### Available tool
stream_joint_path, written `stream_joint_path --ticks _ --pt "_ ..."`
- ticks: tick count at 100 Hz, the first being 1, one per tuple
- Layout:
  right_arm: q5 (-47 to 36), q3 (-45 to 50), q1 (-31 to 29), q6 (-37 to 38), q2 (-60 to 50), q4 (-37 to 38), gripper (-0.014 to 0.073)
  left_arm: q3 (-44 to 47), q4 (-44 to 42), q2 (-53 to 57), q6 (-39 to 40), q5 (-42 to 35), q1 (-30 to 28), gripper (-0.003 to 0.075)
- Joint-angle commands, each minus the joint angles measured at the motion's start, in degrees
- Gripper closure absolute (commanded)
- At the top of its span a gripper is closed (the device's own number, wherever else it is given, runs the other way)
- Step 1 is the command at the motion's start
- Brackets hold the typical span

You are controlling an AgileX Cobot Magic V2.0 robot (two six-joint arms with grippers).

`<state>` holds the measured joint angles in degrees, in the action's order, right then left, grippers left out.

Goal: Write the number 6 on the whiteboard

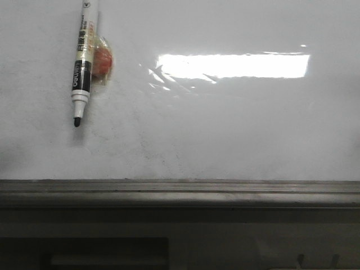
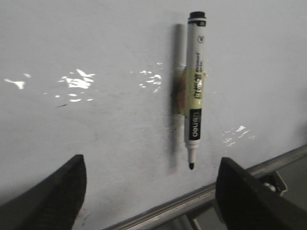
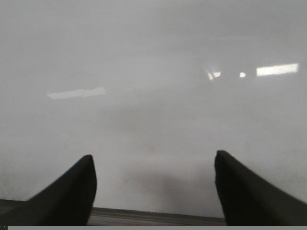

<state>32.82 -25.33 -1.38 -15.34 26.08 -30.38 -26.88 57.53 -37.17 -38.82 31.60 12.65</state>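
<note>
Marker on the board's upper left.
I see the marker point(image 1: 83, 62) on the whiteboard point(image 1: 236, 129) near eleven o'clock, apparently taped, tip toward six; the rail point(image 1: 180, 191) runs below.

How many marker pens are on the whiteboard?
1. The marker pen hangs upright, tip down, on the whiteboard at its upper left in the front view, held by tape. None other is visible.

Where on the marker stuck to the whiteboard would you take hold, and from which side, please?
Grip the marker on its white upper barrel, above the taped mount, fingers closing across its width, coming straight at the whiteboard. It hangs upright, uncapped tip down. The left gripper, open and facing it, is probably better placed.
</note>
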Motion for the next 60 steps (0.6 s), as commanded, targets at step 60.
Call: stream_joint_path --ticks 60 --pt "-3.3 -2.2 -0.4 -0.9 0.8 -1.2 0.0125 -8.7 23.5 -26.4 -20.7 -13.6 15.9 0.0251"
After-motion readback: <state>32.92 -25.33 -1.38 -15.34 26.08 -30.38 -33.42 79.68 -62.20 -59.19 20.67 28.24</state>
